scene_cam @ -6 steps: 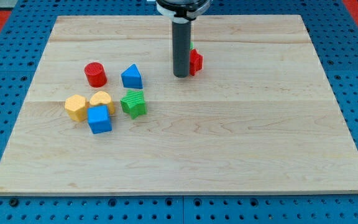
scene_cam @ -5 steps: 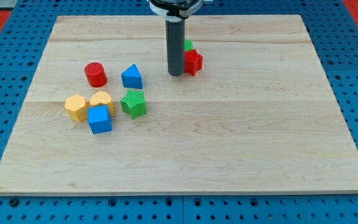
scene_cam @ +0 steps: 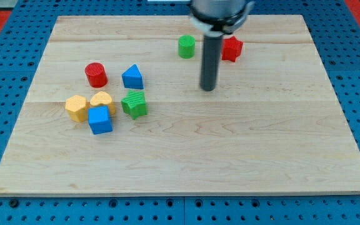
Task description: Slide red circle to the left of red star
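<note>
Tip position first: my tip (scene_cam: 208, 88) rests on bare wood near the board's middle, below and between the green circle (scene_cam: 187, 47) and the red star (scene_cam: 231, 48), touching neither. There is no hand to open or close here, only a plain rod, and right now it presses on nothing.

The red circle (scene_cam: 95, 74) sits well off toward the view's left, just left of the blue triangle (scene_cam: 132, 77). Below them lie a cluster: the green block (scene_cam: 134, 104), the blue cube (scene_cam: 100, 119), and two yellow blocks (scene_cam: 76, 107) (scene_cam: 103, 100) whose shapes I cannot settle. The star is near the view's top, with the green circle a short way to its left.

To do this well, I judge the tip should travel round to the far left side of the red circle and push it rightward. The blue triangle stands straight in that line, so I would first nudge the circle toward the view's top, then run it right along the band above the triangle. The push should go through the circle's centre, since a round block slips off a rod easily. Whether it fits in the gap between green circle and star is uncertain; going in slowly and stopping short of the star avoids knocking it away.
</note>
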Available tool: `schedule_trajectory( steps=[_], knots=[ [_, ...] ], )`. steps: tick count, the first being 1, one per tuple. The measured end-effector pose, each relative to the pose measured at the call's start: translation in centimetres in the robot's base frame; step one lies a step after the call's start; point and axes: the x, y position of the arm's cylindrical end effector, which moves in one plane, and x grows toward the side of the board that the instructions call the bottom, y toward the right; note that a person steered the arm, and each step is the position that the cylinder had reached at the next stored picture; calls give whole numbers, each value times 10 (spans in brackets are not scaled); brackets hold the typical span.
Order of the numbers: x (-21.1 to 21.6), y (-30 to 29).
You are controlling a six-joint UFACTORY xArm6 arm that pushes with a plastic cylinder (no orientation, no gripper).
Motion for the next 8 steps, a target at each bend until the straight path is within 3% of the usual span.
schedule_trajectory(
  steps=[2,3,5,8],
  knots=[
    [-4,-140],
    [-14,-178],
    [-58,-204],
    [-78,-245]
  ],
)
